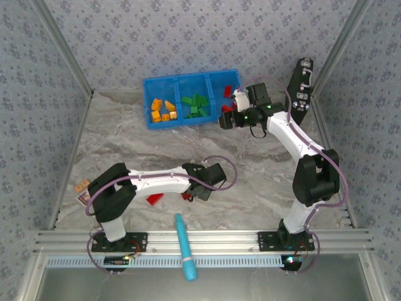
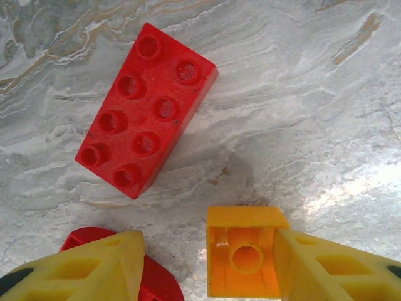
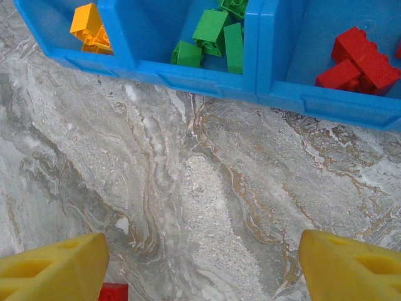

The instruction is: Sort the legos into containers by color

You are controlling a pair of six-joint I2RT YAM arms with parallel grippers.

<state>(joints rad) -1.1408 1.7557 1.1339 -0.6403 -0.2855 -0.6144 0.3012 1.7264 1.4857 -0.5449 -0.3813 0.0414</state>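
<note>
The left pincer (image 2: 205,260) is released low over the desk (image 2: 301,94), fingers apart around an orange lego (image 2: 244,260) that touches the finger at lower right, probably lined up for a grasp; a red lego (image 2: 145,110) lies loose at upper left; the right pincer (image 3: 203,257) hangs released and empty near the blue containers (image 3: 188,78); their left compartment holds orange bricks (image 3: 89,25), the middle green bricks (image 3: 216,34), the right red bricks (image 3: 356,59).

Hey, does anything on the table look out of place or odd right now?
Two things. A teal stick lies across the front rail, partly off the table. By the left claw, an orange brick sits hollow side up, away from the blue tray.
</note>
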